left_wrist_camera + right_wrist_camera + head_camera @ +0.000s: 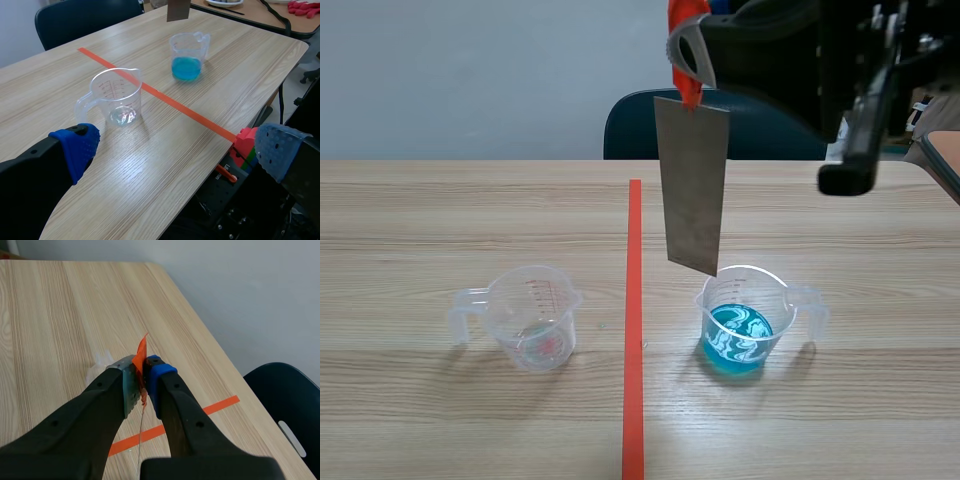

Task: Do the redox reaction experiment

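Metal plate: hangs upright from the raised right gripper, whose fingers are clamped on the plate's orange tape tab. Its lower edge is just above the rim of the blue-liquid beaker. Clear beaker: across the tape line. Left gripper: spread wide, holding nothing, low over the worktop.

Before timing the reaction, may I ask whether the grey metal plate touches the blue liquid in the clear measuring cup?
Apart. Left wrist view shows the grey metal plate ending above the clear measuring cup and blue liquid.
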